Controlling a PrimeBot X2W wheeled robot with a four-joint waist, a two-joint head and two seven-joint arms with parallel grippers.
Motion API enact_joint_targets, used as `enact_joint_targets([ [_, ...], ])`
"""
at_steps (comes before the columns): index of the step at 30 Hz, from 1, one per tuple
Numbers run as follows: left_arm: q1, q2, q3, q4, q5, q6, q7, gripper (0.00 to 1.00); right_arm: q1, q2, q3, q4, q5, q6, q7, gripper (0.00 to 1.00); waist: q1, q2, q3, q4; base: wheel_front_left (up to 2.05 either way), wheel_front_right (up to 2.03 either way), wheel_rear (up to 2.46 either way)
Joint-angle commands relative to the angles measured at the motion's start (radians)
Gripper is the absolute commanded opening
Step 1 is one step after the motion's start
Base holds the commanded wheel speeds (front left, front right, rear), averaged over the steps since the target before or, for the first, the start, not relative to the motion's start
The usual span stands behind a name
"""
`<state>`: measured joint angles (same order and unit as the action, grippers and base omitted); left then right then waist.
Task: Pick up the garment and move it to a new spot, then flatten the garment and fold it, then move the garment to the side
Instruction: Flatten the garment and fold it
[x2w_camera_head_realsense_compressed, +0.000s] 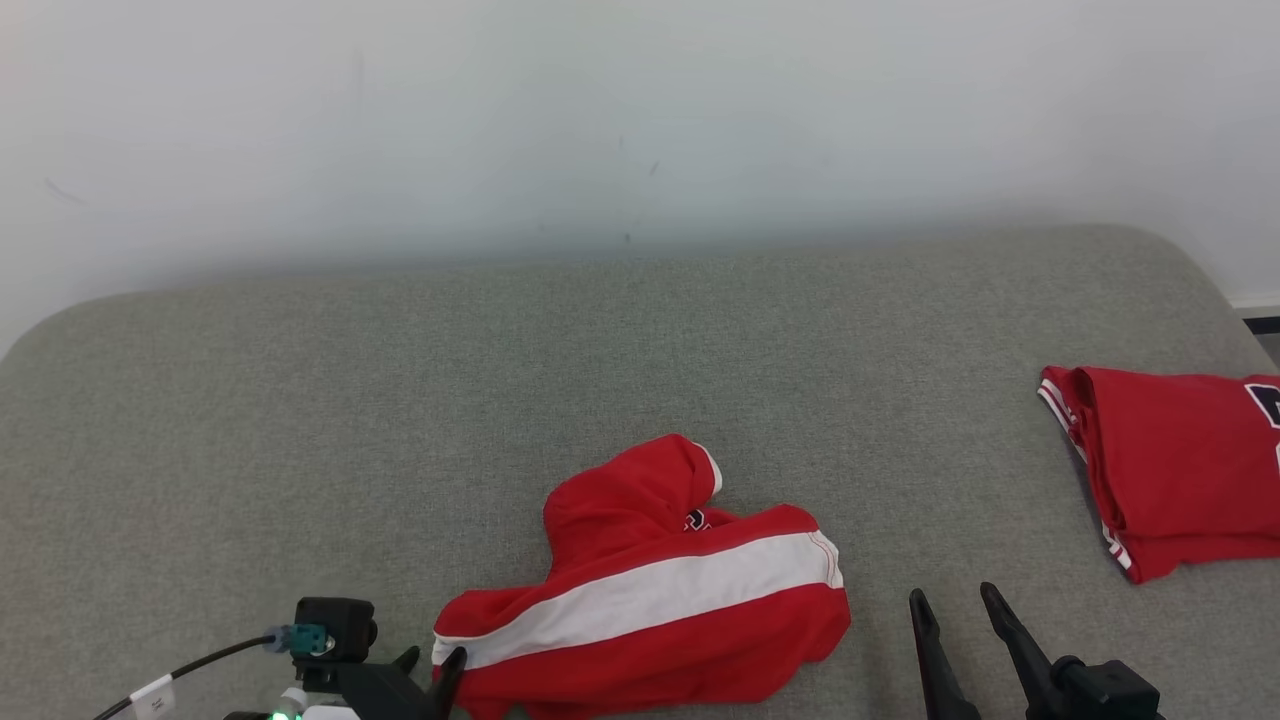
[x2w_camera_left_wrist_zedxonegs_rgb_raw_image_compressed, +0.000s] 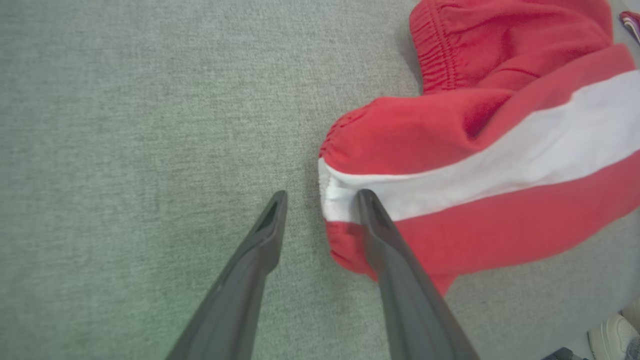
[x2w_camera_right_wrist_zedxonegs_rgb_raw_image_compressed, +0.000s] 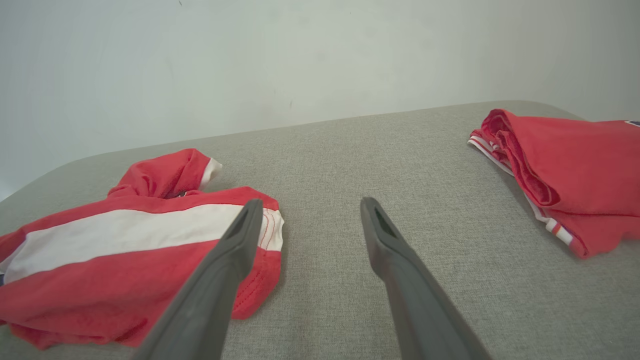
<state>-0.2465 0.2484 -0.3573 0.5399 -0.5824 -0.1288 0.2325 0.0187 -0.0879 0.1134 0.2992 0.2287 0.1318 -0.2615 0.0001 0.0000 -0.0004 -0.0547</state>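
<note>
At the near centre of the grey surface (x2w_camera_head_realsense_compressed: 300, 420), the garment (x2w_camera_head_realsense_compressed: 650, 600) lay crumpled. I held the left fingers (x2w_camera_left_wrist_zedxonegs_rgb_raw_image_compressed: 385, 250) spread astride its left edge and the right fingers (x2w_camera_right_wrist_zedxonegs_rgb_raw_image_compressed: 400, 260) spread beside it. I judged flattening, folding and setting aside all outstanding.

Top: a big soft grey pad (x2w_camera_head_realsense_compressed: 300, 420) with round corners.
Front middle: a red garment (x2w_camera_head_realsense_compressed: 650, 600) with a white stripe lies there, all bunched up.
Right side: a folded red cloth (x2w_camera_head_realsense_compressed: 1180, 460), well apart.

Red-and-white striped garment (x2w_camera_head_realsense_compressed: 650, 590) of soft, fuzzy matt cloth; grey padded worktop (x2w_camera_head_realsense_compressed: 400, 400) in coarse woven fabric; right end effector (x2w_camera_right_wrist_zedxonegs_rgb_raw_image_compressed: 311, 201) with long dark fingers (x2w_camera_right_wrist_zedxonegs_rgb_raw_image_compressed: 400, 260) of smooth matt plastic.
</note>
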Motion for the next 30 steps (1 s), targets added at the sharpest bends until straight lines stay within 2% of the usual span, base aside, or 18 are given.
enact_joint_targets([
  [1, -0.012, -0.003, -0.003, -0.004, -0.004, 0.003, 0.008, 0.72, -0.01, -0.005, 0.002, 0.0, 0.004, -0.003, -0.005, 1.0, -0.0001, 0.0, 0.0, 0.0, 0.0, 0.0, 0.0],
  [5, -0.026, 0.0, -0.015, 0.0, -0.004, 0.004, 0.042, 0.4, -0.012, -0.008, 0.008, 0.002, 0.006, -0.003, -0.005, 1.0, -0.0001, 0.0, 0.002, -0.004, 0.0, 0.0, 0.0],
  [10, -0.048, 0.01, -0.029, -0.006, -0.009, 0.003, 0.078, 0.27, -0.017, -0.011, 0.01, 0.004, 0.005, -0.003, -0.005, 1.0, -0.0001, 0.0, 0.005, -0.011, 0.0, 0.0, 0.0],
  [13, -0.052, 0.015, -0.037, -0.015, -0.013, 0.002, 0.087, 0.0, -0.015, -0.012, 0.009, 0.005, 0.007, -0.003, -0.005, 1.0, -0.0001, 0.0, 0.006, -0.013, 0.0, 0.0, 0.0],
  [20, -0.018, 0.02, -0.049, -0.067, 0.014, 0.021, 0.041, 0.0, -0.054, -0.028, 0.034, 0.016, 0.012, -0.003, 0.03, 1.0, -0.0001, 0.0, 0.029, -0.007, 0.0, 0.0, 0.0],
  [23, 0.01, 0.013, -0.052, -0.114, 0.035, 0.052, -0.013, 0.0, -0.108, -0.061, 0.059, 0.037, 0.04, -0.003, 0.136, 1.0, -0.0001, 0.0, 0.052, 0.011, 0.0, 0.0, 0.0],
  [30, 0.049, -0.004, -0.075, -0.165, 0.061, 0.076, -0.061, 0.0, -0.195, -0.128, 0.086, 0.055, 0.093, -0.003, 0.321, 1.0, -0.0001, 0.0, 0.075, 0.056, 0.0, 0.0, 0.0],
])
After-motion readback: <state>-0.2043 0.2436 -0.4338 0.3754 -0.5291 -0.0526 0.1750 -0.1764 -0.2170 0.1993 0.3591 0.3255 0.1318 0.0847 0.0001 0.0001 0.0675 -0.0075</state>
